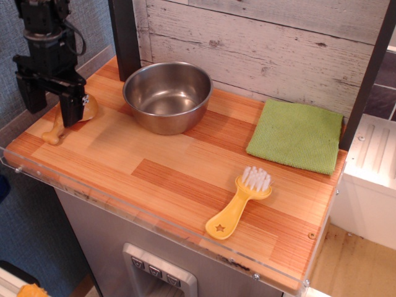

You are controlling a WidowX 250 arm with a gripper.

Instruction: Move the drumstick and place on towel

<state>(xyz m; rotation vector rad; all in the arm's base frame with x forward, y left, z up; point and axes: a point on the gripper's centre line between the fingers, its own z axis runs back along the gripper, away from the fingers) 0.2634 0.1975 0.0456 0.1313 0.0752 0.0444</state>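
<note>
At nine o'clock on the counter the gripper stands with jaws apart, above the drumstick, seemingly not yet pinching it. A bowl sits at eleven, the towel lies flat at two, and a brush at five.

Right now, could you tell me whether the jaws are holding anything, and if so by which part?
Nothing is held yet. The gripper is open, its jaws above the drumstick, which lies on the counter.
</note>
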